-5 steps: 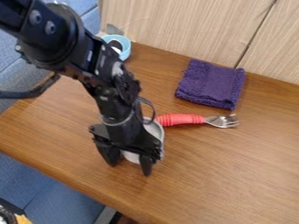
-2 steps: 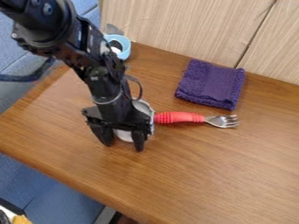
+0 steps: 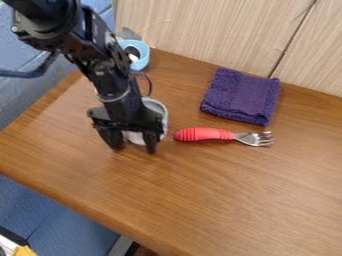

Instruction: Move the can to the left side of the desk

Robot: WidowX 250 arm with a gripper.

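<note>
The wooden desk spread across most of the frame. Over it, the black arm slanted down from the upper left, its gripper left of centre and closed around the can. A folded purple cloth lay at upper right. The pale can sat between the fingers, left of centre. Just right of it lay a red-handled fork, tines rightward. A light-blue round object stood at upper left.

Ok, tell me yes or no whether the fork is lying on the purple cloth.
No, the red-handled fork lies directly on the wooden desk, with a strip of wood between it and the cloth.
</note>
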